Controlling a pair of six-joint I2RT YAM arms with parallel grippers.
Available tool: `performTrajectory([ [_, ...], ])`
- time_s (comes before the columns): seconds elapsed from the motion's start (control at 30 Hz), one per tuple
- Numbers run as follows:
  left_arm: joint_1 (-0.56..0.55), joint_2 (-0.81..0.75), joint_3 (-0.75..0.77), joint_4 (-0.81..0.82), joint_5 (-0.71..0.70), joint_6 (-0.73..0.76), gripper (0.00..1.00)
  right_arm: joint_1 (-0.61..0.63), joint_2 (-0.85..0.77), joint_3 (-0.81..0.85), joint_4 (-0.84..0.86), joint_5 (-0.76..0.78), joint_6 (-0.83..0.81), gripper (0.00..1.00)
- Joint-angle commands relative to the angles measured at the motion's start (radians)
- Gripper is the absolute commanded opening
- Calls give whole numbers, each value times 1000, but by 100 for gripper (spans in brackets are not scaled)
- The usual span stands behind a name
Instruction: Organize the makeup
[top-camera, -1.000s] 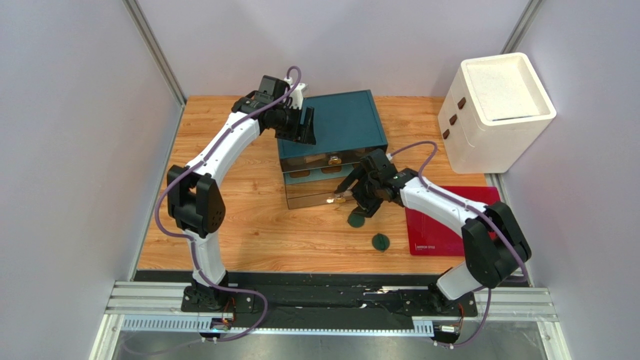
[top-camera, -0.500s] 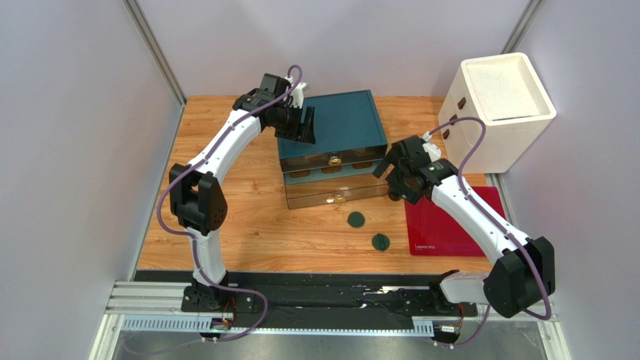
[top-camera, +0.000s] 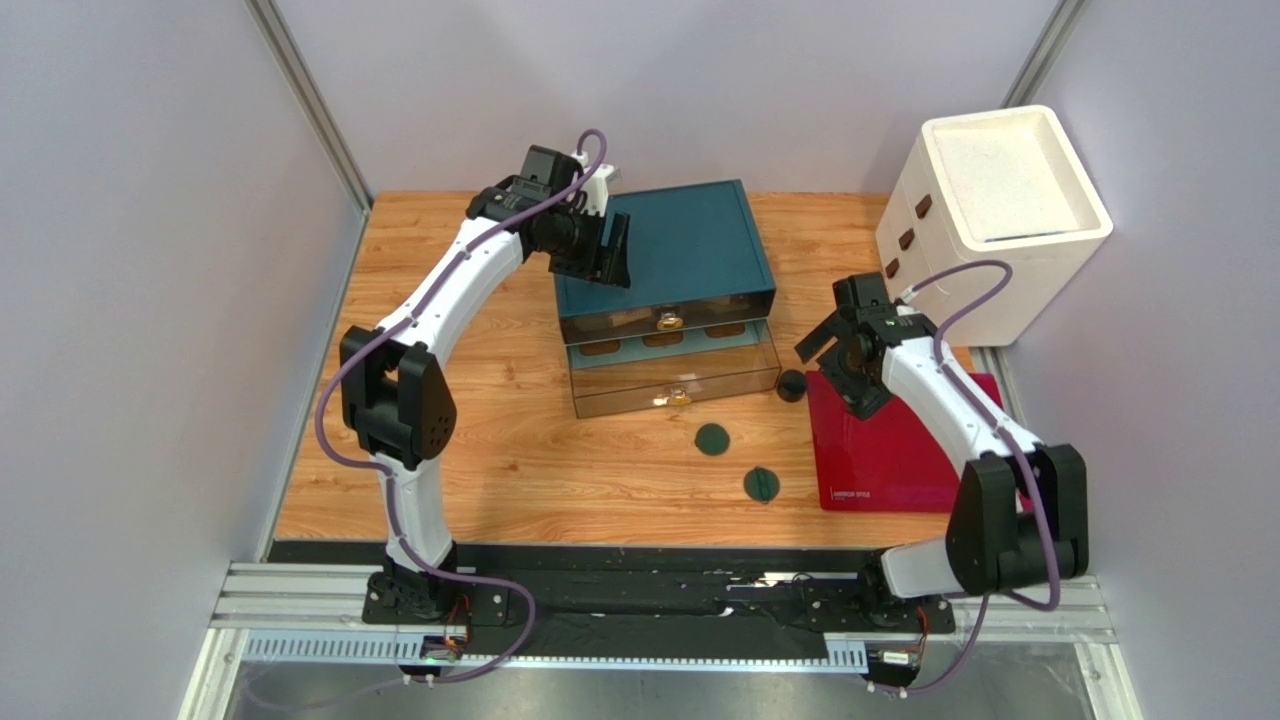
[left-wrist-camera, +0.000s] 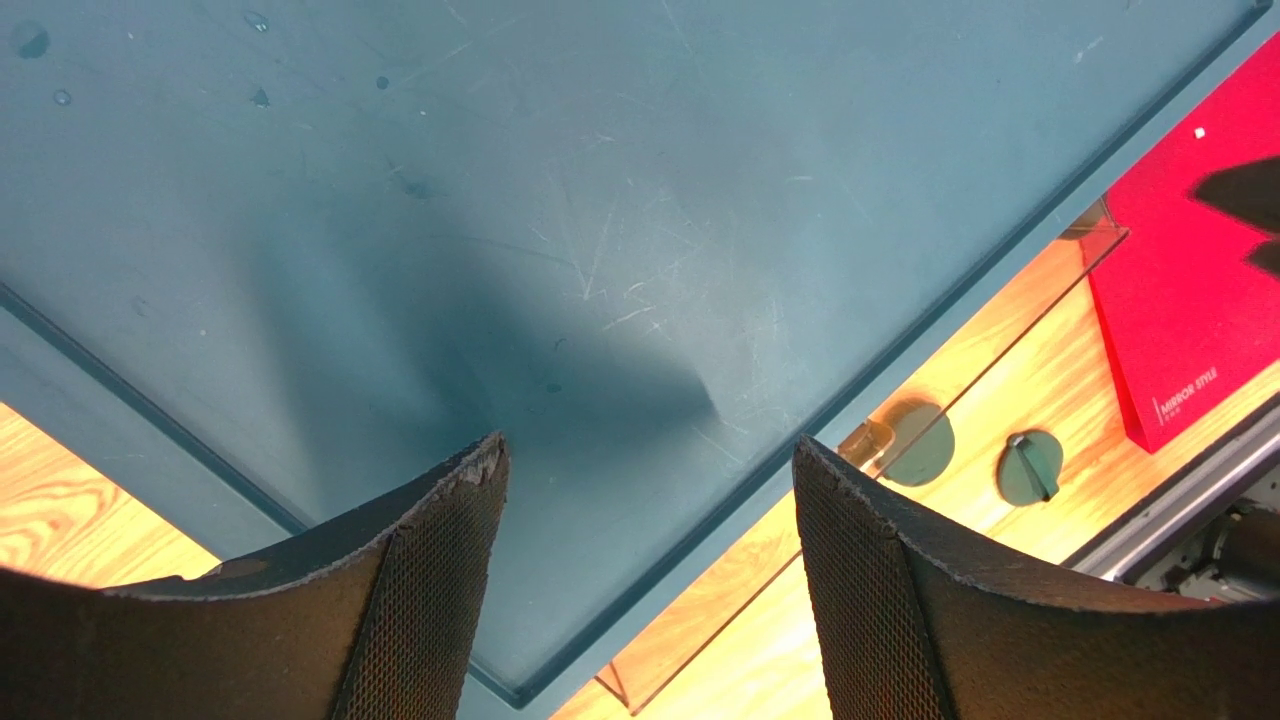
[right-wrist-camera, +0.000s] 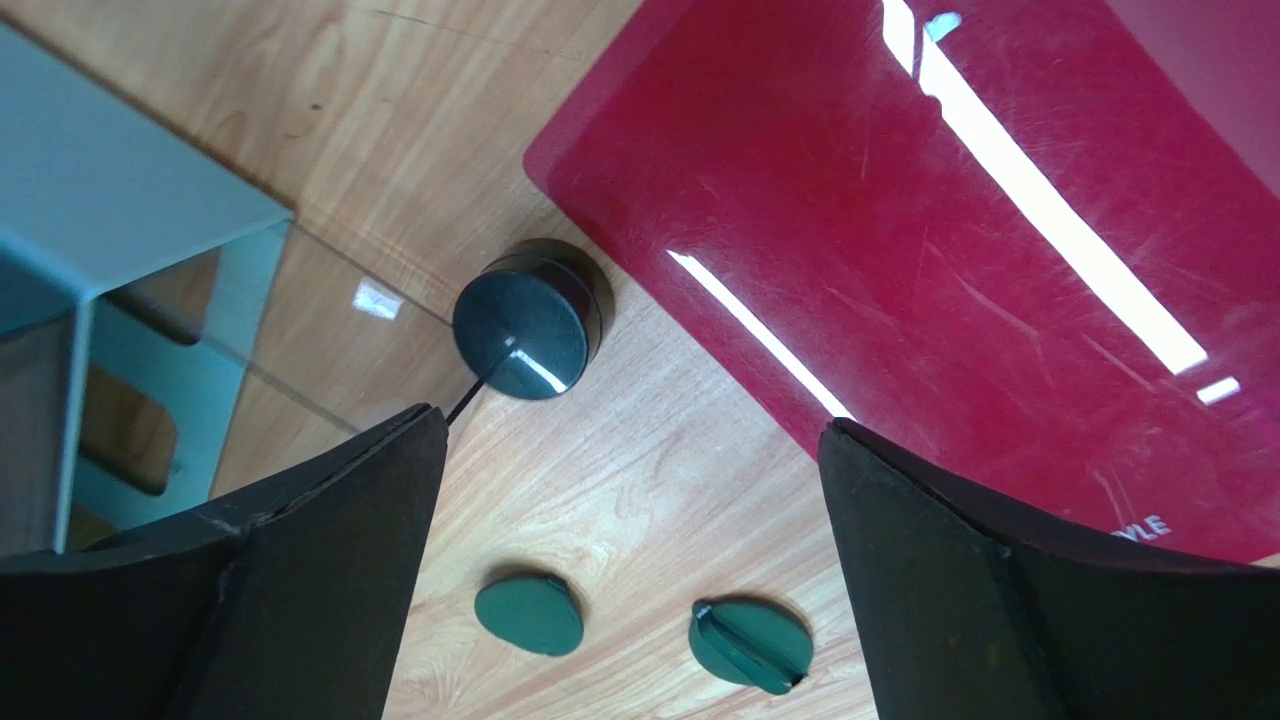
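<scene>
A small black jar (top-camera: 790, 387) (right-wrist-camera: 529, 320) stands on the wood between the clear drawer's right corner and the red mat. Two dark green discs (top-camera: 712, 441) (top-camera: 762, 485) lie in front of the drawers; they also show low in the right wrist view, one disc (right-wrist-camera: 529, 615) left of the other disc (right-wrist-camera: 751, 645). My right gripper (top-camera: 836, 360) (right-wrist-camera: 631, 428) hangs open and empty just right of the jar, above the mat's left edge. My left gripper (top-camera: 609, 248) (left-wrist-camera: 646, 450) is open over the teal box's top, holding nothing.
The teal box (top-camera: 676, 240) (left-wrist-camera: 526, 195) has its lower clear drawer (top-camera: 673, 378) pulled out toward me. The red mat (top-camera: 902, 443) (right-wrist-camera: 962, 255) lies at the right. A white cabinet (top-camera: 999, 218) stands at the back right corner.
My right arm has swung from the drawer front to the right, over the mat's edge, and its jaws have spread wider. The black jar now shows. The left arm has not moved.
</scene>
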Motion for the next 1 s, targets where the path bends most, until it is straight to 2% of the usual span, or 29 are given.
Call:
performTrajectory([
  [0.0, 6, 65, -11, -111, -61, 34, 76, -7, 121, 68, 33, -71, 56, 100],
  [0.37, 11, 65, -16, -115, -66, 37, 76, -6, 301, 151, 62, -108, 113, 98],
  [0.63, 17, 66, -6, -114, -67, 37, 76, -4, 373, 132, 78, -176, 147, 86],
  [0.67, 17, 66, -5, -114, -67, 35, 76, -6, 381, 131, 78, -179, 147, 83],
  [0.7, 17, 66, -3, -112, -66, 34, 76, -6, 384, 131, 79, -182, 142, 74],
  [0.77, 18, 69, -2, -114, -66, 31, 76, -6, 390, 126, 93, -194, 142, 63],
  [0.8, 20, 68, -2, -112, -66, 31, 76, -6, 395, 125, 95, -194, 145, 42],
  [0.87, 18, 68, 0, -112, -64, 29, 76, -7, 395, 119, 101, -197, 154, 27],
  [0.9, 18, 68, -2, -114, -66, 29, 76, -9, 398, 119, 102, -199, 157, 13],
  [0.97, 18, 68, -2, -114, -64, 31, 76, -7, 395, 120, 96, -193, 159, 2],
])
